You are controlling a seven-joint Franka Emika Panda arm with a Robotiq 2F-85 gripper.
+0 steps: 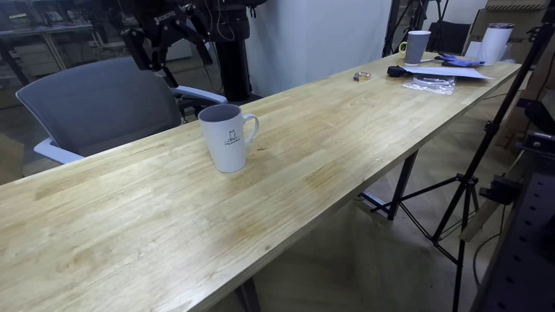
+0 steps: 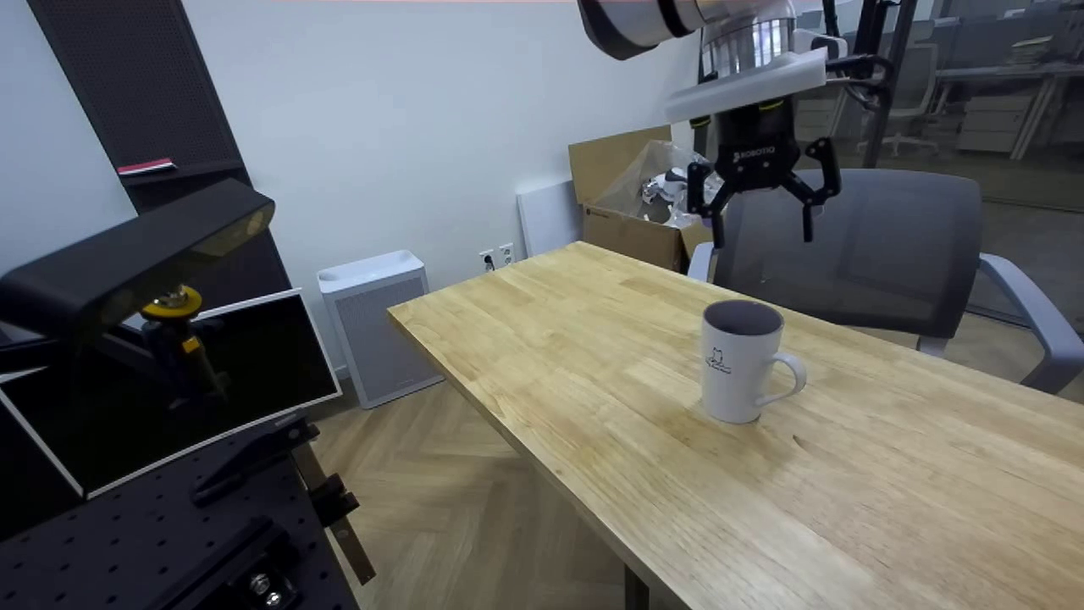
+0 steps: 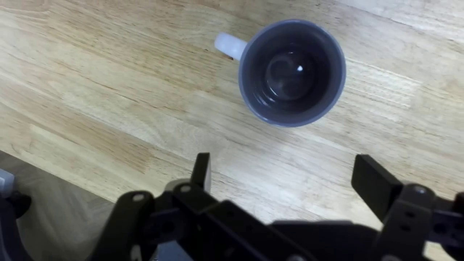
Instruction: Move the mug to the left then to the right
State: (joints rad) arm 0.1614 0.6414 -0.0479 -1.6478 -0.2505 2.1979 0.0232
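The white mug (image 1: 226,147) stands upright on the wooden table, with a small dark drawing on its side. In both exterior views its loop handle points right; the grey inside of the mug (image 2: 738,381) is visible from above. My gripper (image 2: 762,242) hangs in the air above and behind the mug, toward the chair side, fingers pointing down and apart. In the wrist view the mug (image 3: 292,72) lies beyond the fingertips, handle toward the upper left, apart from both fingers. Only bare wood shows between the jaws of the open gripper (image 3: 282,157).
A mesh office chair (image 1: 104,99) stands against the table's (image 1: 303,138) far edge. Down the table are a tape roll (image 1: 362,76), a plastic bag (image 1: 431,84), a grey cup (image 1: 416,47), blue gloves (image 1: 459,61) and a white tumbler (image 1: 495,45). A cardboard box (image 2: 631,237) sits beyond the table end.
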